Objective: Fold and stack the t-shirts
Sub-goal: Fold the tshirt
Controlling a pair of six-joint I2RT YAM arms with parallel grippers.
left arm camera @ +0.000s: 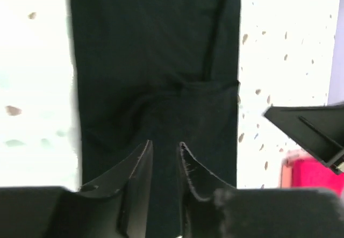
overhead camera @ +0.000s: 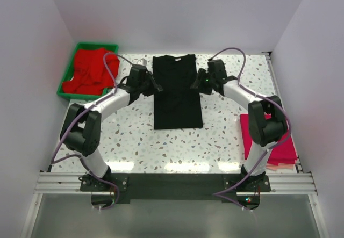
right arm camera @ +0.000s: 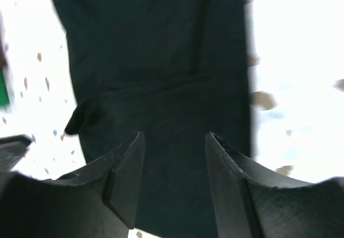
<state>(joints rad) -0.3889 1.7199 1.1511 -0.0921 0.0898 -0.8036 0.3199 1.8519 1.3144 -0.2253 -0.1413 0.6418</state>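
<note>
Near right edge of table [overhead camera: 161, 149]: folded magenta-pink t-shirt [overhead camera: 288, 150], partly hidden under the right arm's elbow, well apart from the work area.

Centre: black t-shirt [overhead camera: 177, 103] lay flat as a long narrow panel, sleeves turned in, collar at the far end. A crosswise ridge showed about mid-length in both wrist views.

Left gripper [left arm camera: 165, 144] hung over the shirt's left edge, jaws only narrowly parted. Nothing seemed caught between them, though dark fingers on dark cloth made this hard to confirm. Right gripper [right arm camera: 174, 136] hung over the right edge, jaws spread wide, nothing held.

Far left: green tray [overhead camera: 97, 44] held the red t-shirts [overhead camera: 88, 71] in a loose heap, not yet folded.

Risks judged for the crosswise fold:
- Left jaws too narrow to take the doubled edge, so one layer might lift and the tucked sleeve fall open.
- Uneven grip heights between the two sides would skew the fold line.
- Thin cloth on a smooth top could slide rather than lift if the fingers landed flat.
- A low right elbow might drag the pink shirt.
</note>
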